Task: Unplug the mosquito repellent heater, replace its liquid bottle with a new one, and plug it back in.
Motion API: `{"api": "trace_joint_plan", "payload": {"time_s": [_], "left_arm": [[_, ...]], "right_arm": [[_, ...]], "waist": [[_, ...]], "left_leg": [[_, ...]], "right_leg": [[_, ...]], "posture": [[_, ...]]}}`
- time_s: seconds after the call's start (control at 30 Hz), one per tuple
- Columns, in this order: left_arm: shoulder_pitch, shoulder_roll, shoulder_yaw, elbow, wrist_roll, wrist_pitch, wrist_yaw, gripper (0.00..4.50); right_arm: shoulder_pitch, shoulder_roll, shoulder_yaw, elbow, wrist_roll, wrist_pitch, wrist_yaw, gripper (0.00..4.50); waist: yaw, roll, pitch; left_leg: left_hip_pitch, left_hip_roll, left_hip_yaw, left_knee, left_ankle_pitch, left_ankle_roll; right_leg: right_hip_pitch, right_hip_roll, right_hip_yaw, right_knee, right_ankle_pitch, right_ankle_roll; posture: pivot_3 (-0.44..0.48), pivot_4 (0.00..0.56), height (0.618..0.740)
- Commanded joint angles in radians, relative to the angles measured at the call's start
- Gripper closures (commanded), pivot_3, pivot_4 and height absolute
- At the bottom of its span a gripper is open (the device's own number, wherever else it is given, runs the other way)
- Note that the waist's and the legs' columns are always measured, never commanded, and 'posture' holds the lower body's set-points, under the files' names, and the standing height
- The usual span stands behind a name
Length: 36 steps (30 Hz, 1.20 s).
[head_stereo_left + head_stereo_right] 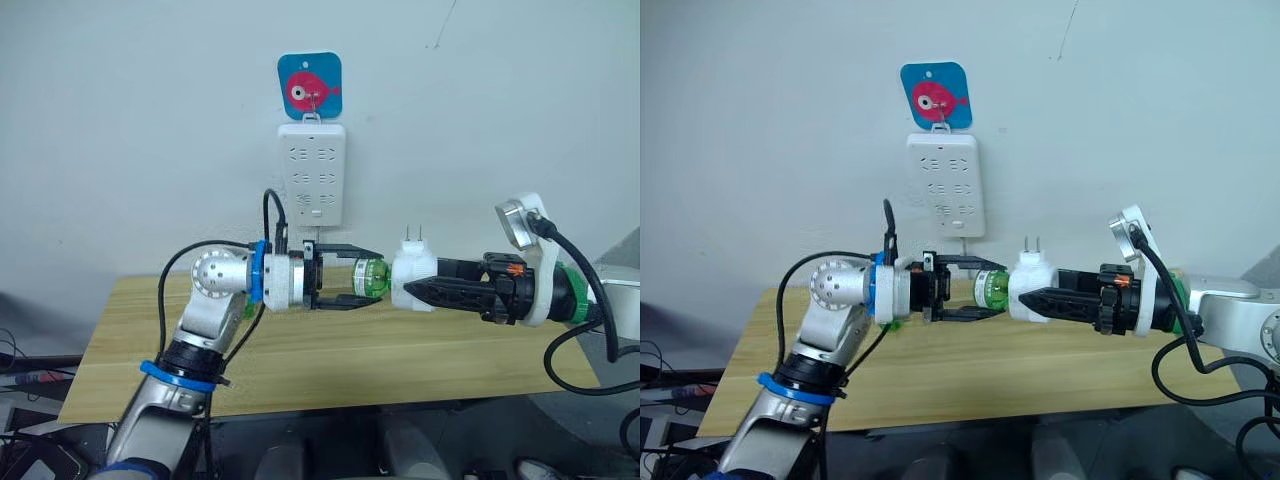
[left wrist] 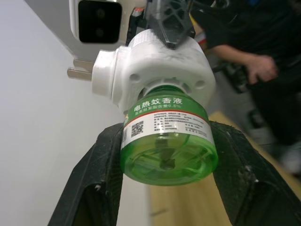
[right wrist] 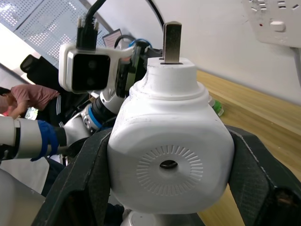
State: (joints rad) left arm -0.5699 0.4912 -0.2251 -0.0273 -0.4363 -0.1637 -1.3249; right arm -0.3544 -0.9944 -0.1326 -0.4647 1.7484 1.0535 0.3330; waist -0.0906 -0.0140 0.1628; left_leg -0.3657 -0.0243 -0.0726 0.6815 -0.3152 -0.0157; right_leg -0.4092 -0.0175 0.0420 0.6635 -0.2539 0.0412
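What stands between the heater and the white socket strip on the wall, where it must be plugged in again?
Nothing visible blocks that path. The mosquito repellent heater is held in the right gripper, prongs up, below and right of the socket strip. The left gripper grips its green bottle.

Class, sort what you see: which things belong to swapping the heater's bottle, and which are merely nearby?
Belongs to the job:
mosquito repellent heater, unplugged, in the right gripper
green liquid bottle, between the left gripper fingers
white power strip on the wall

Merely nearby:
blue fish hook
wooden table
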Motion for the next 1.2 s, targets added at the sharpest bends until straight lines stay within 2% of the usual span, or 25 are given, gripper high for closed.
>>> {"api": "trace_joint_plan", "payload": {"time_s": [0.03,0.07,0.1,0.13,0.2,0.4,0.47,0.57,0.63,0.73,0.83,0.93,1.03,1.2], "left_arm": [[-0.149,0.132,-0.022,-0.05,-0.225,0.703,0.039,2.23],[-0.211,0.168,-0.039,-0.032,-0.296,0.9,0.016,2.23],[-0.257,0.19,-0.051,-0.013,-0.342,1.026,-0.005,2.23],[-0.298,0.19,-0.052,0.021,-0.374,1.119,-0.011,2.23],[-0.34,0.173,-0.042,0.059,-0.397,1.203,0.002,2.23],[-0.284,0.149,-0.031,0.03,-0.331,1.065,-0.041,2.23],[-0.258,0.152,-0.026,0.017,-0.306,1.004,-0.049,1.48],[-0.194,0.144,0.004,-0.013,-0.243,0.86,-0.032,0.57],[-0.144,0.163,0.022,-0.042,-0.234,0.812,-0.067,0.02],[-0.061,0.167,0.06,-0.078,-0.205,0.685,-0.091,0.0],[0.05,0.094,0.099,-0.052,-0.052,0.257,-0.077,0.0],[0.126,-0.01,0.146,0.002,0.027,-0.088,-0.042,0.0],[0.155,-0.074,0.156,0.037,0.074,-0.27,0.004,0.0],[0.146,-0.143,0.131,0.088,0.133,-0.45,0.075,0.0]], "right_arm": [[-0.007,-0.013,-0.025,-0.032,0.009,-0.002,0.028,1.54],[-0.008,-0.013,-0.024,-0.032,0.009,-0.002,0.031,1.54],[-0.009,-0.013,-0.022,-0.032,0.008,-0.003,0.033,1.54],[-0.01,-0.012,-0.019,-0.031,0.009,-0.004,0.034,1.54],[-0.012,-0.012,-0.015,-0.03,0.013,-0.008,0.036,1.54],[-0.011,-0.007,-0.011,-0.029,0.036,-0.018,0.012,1.54],[-0.005,-0.006,-0.013,-0.03,0.046,-0.023,0.001,1.54],[0.005,-0.006,-0.017,-0.03,0.065,-0.029,-0.014,1.54],[0.012,-0.009,-0.021,-0.029,0.067,-0.029,-0.016,1.54],[0.021,-0.014,-0.027,-0.026,0.058,-0.027,-0.011,1.54],[0.025,-0.012,-0.029,-0.022,0.05,-0.028,-0.01,1.54],[0.025,-0.007,-0.027,-0.022,0.047,-0.032,-0.013,1.54],[0.025,-0.003,-0.025,-0.025,0.048,-0.033,-0.015,1.54],[0.016,-0.003,-0.019,-0.024,0.051,-0.032,-0.018,1.54]], "waist": [[0.0,0.0,0.0],[0.0,0.0,0.0],[-0.001,0.0,0.0],[-0.005,0.0,0.0],[-0.014,0.0,0.0],[-0.026,0.0,0.0],[-0.024,0.0,0.0],[-0.022,0.0,0.0],[-0.022,0.0,0.0],[-0.021,0.0,0.0],[-0.015,0.0,0.0],[-0.002,0.0,0.0],[0.006,0.0,0.0],[0.008,0.0,0.0]], "left_leg": [[0.0,0.0,0.0,0.0,0.0,0.0],[0.0,0.0,-0.001,0.0,0.0,0.0],[0.0,0.0,-0.002,0.001,0.0,0.0],[0.0,0.0,-0.001,0.0,0.0,0.0],[0.001,0.0,0.0,0.0,0.0,0.001],[0.001,0.002,0.0,-0.002,0.0,0.0],[0.001,0.002,-0.001,-0.002,0.0,0.0],[0.001,0.002,0.0,-0.001,0.0,0.0],[0.0,0.001,0.001,-0.001,0.0,0.0],[0.0,0.0,0.001,-0.001,0.0,0.0],[0.0,0.0,0.001,-0.001,0.0,0.0],[0.0,0.0,0.001,-0.001,0.0,0.0],[0.0,0.0,0.002,0.0,0.0,0.0],[0.0,0.0,0.002,0.0,0.0,0.0]], "right_leg": [[0.0,0.0,-0.001,0.0,0.0,0.0],[0.001,0.001,-0.001,0.0,0.0,0.0],[0.001,0.005,-0.002,0.0,0.0,0.001],[0.001,0.006,-0.003,-0.001,-0.001,0.002],[0.001,0.007,-0.003,0.0,-0.002,0.003],[-0.002,0.002,0.0,0.0,-0.001,0.001],[-0.002,0.002,0.001,0.0,-0.001,0.0],[-0.001,0.001,0.001,0.0,-0.001,0.0],[-0.001,0.0,0.002,0.0,-0.001,0.0],[-0.001,-0.001,0.002,-0.001,-0.001,0.0],[-0.001,-0.001,0.002,-0.001,-0.001,0.0],[-0.001,-0.002,0.002,-0.002,0.0,0.0],[-0.001,-0.002,0.002,-0.002,0.0,-0.001],[0.0,-0.002,0.002,-0.002,0.0,0.0]], "posture": [[-0.187,0.14,0.73],[-0.183,0.14,0.73],[-0.183,0.14,0.73],[-0.182,0.14,0.73],[-0.182,0.14,0.73],[-0.198,0.14,0.73],[-0.198,0.14,0.73],[-0.194,0.139,0.73],[-0.194,0.138,0.73],[-0.191,0.137,0.73],[-0.191,0.137,0.73],[-0.191,0.137,0.73],[-0.191,0.137,0.73],[-0.189,0.135,0.73]]}}
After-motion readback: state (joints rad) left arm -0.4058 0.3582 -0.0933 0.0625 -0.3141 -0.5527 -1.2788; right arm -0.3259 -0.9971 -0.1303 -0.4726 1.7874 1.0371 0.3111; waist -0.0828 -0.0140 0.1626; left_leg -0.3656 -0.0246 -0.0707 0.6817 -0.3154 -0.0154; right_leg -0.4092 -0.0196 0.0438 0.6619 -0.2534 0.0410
